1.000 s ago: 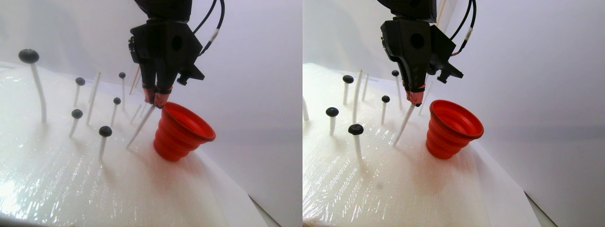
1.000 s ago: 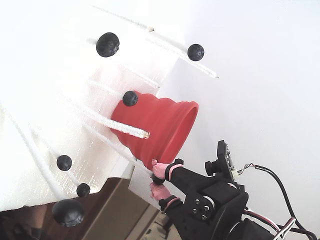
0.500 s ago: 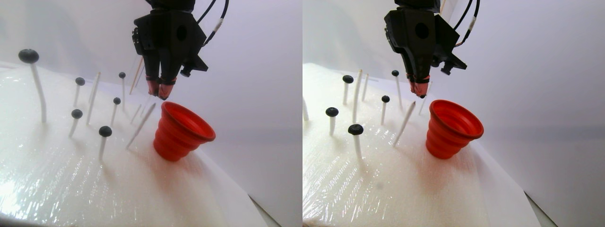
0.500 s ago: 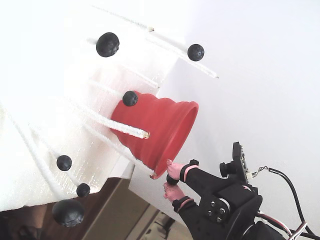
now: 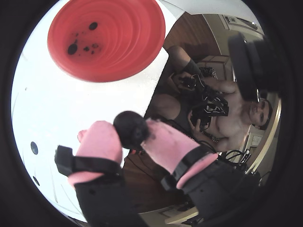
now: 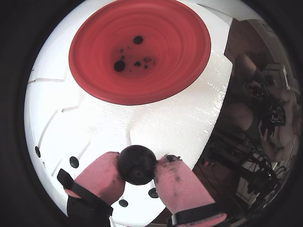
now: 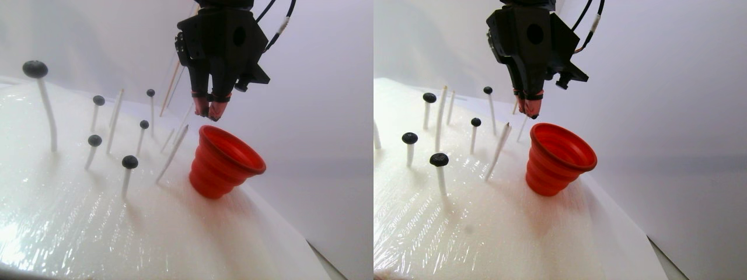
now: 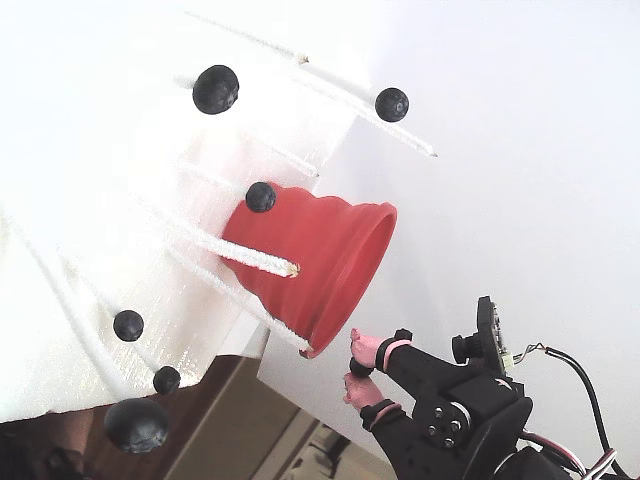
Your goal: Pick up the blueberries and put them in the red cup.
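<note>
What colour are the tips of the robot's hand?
Pink, on both fingertips of the hand; a wrist view shows them best.

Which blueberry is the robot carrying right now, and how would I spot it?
Find the red cup on the white foam, then the gripper near its rim. The carried blueberry is pinched between the two pink fingertips. Every other berry outside the cup sits atop a thin white stick; this one has no stick.

Home hobby setup, likely a living room. Beyond the pink fingertips (image 5: 163, 142) in a wrist view: wooden floor (image 5: 187, 30), a shirtless seated person (image 5: 222, 109) holding a controller, cardboard box (image 5: 215, 61).
</note>
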Controlling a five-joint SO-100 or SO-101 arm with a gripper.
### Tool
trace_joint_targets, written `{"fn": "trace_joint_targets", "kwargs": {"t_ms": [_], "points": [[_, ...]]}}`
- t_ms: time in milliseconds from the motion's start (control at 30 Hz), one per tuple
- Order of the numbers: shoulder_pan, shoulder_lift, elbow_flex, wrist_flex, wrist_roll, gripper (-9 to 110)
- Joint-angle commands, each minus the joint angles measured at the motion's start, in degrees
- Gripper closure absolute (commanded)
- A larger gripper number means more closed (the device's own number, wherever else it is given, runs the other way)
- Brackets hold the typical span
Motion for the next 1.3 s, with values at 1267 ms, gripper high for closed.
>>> {"fn": "trace_joint_targets", "kwargs": {"t_ms": [1267], "points": [[11.3, -14.9, -18.5, -8.4, -1.6, 91]]}}
